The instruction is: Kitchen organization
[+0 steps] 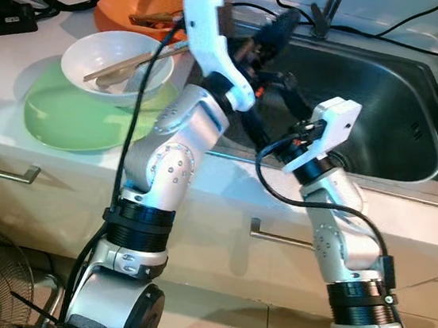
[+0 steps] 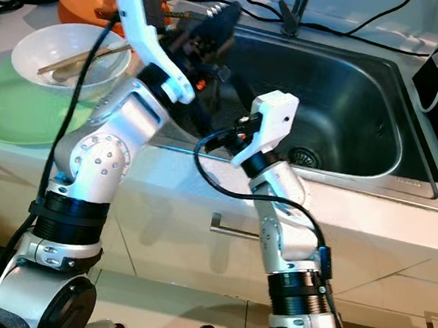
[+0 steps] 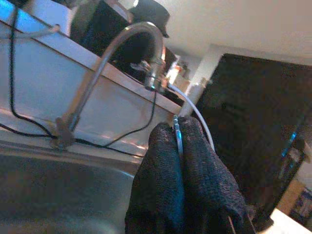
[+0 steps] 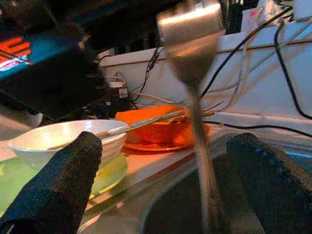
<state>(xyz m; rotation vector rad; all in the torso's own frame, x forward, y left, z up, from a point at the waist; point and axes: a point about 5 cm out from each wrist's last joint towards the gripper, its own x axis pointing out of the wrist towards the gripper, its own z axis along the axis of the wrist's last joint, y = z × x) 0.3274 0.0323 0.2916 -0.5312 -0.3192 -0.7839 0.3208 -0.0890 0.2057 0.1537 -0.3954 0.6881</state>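
My left gripper (image 1: 277, 27) is raised over the back left corner of the steel sink (image 1: 385, 112). It is shut on a thin metal fork (image 3: 178, 136), whose tines (image 2: 214, 7) stick out past the black fingers. My right gripper (image 1: 263, 97) is just below it, over the sink's left side, and stands open. In the right wrist view the blurred fork (image 4: 195, 87) hangs between the two spread fingers (image 4: 63, 185) without touching them.
On the counter left of the sink a white bowl (image 1: 118, 60) with wooden chopsticks sits on a green plate (image 1: 65, 117). Behind it is an orange bowl (image 1: 134, 6) holding utensils. The faucet (image 3: 126, 48) and black cables run along the back wall.
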